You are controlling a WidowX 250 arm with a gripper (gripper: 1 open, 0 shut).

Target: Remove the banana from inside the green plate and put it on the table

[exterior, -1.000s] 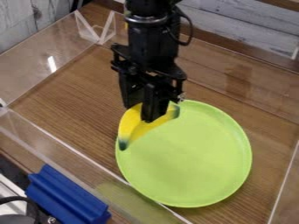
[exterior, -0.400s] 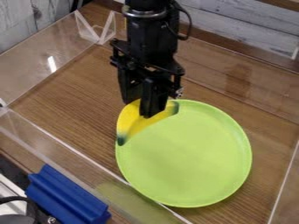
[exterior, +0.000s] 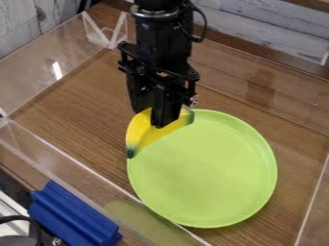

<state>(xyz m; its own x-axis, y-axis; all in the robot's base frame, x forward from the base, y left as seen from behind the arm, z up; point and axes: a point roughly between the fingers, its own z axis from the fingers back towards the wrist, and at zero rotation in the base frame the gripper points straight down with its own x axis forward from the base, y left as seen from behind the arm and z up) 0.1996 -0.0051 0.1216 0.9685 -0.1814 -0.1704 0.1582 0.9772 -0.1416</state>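
Observation:
The lime-green plate (exterior: 213, 178) lies on the brown wood-grain table (exterior: 77, 106), toward the front right. A small yellow banana (exterior: 144, 136) with a dark tip hangs over the plate's upper-left rim. My black gripper (exterior: 167, 120) points down onto the banana's middle and is shut on it. The fingers hide part of the banana's middle; its lower, dark-tipped end sticks out toward the left, beyond the rim.
Clear acrylic walls (exterior: 52, 58) border the table on the left, back and front. A blue object (exterior: 71, 219) sits outside the front wall at the lower left. Bare wood shows left of and behind the plate.
The gripper and the banana have lifted very slightly; the grip stays the same.

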